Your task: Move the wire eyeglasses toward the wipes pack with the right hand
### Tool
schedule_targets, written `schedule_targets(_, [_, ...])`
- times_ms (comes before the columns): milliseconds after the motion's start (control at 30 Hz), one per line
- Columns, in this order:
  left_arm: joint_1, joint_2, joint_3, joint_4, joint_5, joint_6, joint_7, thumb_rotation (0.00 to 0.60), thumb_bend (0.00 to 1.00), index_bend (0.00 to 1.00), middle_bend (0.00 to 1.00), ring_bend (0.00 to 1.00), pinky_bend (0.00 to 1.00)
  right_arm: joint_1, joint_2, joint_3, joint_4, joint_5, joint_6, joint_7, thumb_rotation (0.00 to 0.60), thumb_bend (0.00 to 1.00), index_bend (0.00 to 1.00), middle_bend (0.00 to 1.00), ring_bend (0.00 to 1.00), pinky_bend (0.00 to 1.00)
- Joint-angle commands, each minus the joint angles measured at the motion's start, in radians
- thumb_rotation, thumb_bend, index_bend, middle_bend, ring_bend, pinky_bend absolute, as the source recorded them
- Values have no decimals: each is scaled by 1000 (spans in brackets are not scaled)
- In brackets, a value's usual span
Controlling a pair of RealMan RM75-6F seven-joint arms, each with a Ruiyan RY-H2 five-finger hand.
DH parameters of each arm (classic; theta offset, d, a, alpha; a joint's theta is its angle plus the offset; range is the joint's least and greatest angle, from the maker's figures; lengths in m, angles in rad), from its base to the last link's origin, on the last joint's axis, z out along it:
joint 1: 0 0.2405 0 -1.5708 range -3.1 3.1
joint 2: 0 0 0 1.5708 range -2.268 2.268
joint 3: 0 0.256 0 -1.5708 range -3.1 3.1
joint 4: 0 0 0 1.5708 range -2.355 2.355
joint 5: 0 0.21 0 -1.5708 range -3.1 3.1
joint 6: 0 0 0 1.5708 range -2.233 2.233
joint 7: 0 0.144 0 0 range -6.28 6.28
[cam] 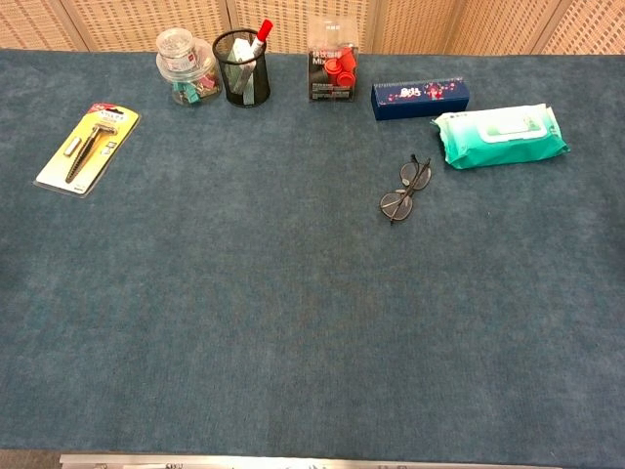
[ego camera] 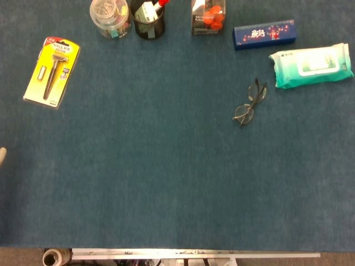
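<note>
Glasses (ego camera: 249, 105) lie flat on the desk (ego camera: 166, 183) near the wipes pack (ego camera: 311, 65), apart from it; my right hand's out of both views, so can't tell its state, and I'd judge they're placed, w/ any regrip low & gentle.

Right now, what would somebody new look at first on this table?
Probably the teal wipes pack at the far right, bright against the dark blue table cover. Just left of it, a little nearer, lie the wire eyeglasses, folded and apart from it. At the far left, the yellow carded tool pack also jumps out.
</note>
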Motion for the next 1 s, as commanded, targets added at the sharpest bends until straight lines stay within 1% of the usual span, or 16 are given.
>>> schedule_targets(33, [-1,-3,-2,3,-4,-3,1,600,228,651,540,433,561,-42,2,-18,10,-11,32,42,600,70,291,289,127,270])
schedule_targets(167, [-3,-7,-1,6,-2,-6,12,600,229,642,540,433,561,-82,-3,-28,35,-40,67,96,600,70,291,289,127,271])
schedule_targets(400, [-7,-12,-1,8,-11,-19,31,600,228,639,540,433,561,-131,-10,-27,82,-69,103,185,600,71,291,290,127,271])
schedule_targets(567, [-7,-13,-3,8,-18,-20,36,600,228,639,540,434,561,-151,-13,-12,114,-64,104,245,600,71,291,290,127,271])
schedule_targets(767, [-8,-14,-3,6,-20,-23,38,600,228,639,540,434,561,-163,3,10,117,-77,112,302,600,75,291,289,127,271])
schedule_targets(1000, [-28,-30,-2,18,-30,-65,43,600,228,639,540,434,561,-179,10,31,122,-58,103,319,600,78,291,288,127,271])
